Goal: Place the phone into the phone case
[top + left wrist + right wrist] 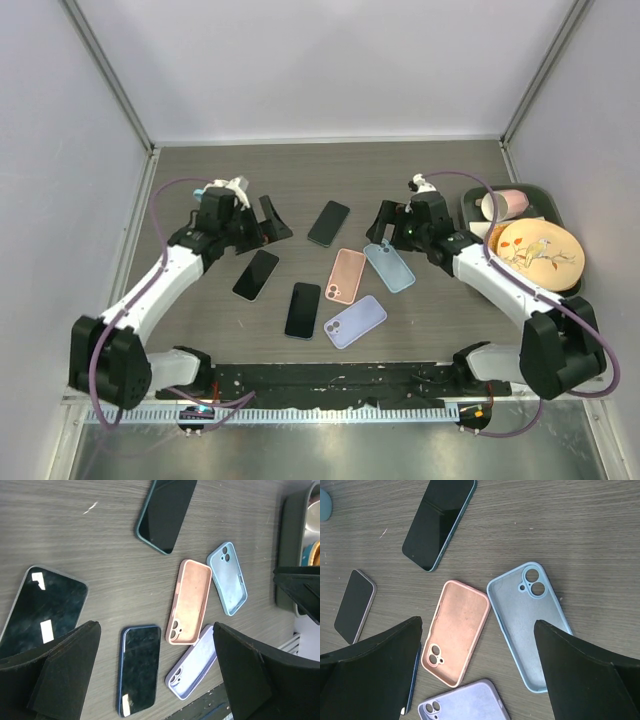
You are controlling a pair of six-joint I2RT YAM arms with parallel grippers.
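Phones lie screen-up as flat, glossy black rounded rectangles on the matte woodgrain table (200,180): a teal-edged phone (328,223) at upper centre and a grey-edged phone (256,275) left of centre both slant from lower left to upper right, and a blue-edged phone (303,310) lies almost upright at lower centre. Right of them are three matte cases: the pink case (347,276) is nearly upright with its camera cut-out at the lower end, the light blue case (389,266) just beside it has its cut-out uppermost, and the lavender case (355,321) below slants with its cut-out at lower left. Left gripper (262,222) and right gripper (383,222) both hang with jaws spread wide, holding nothing.
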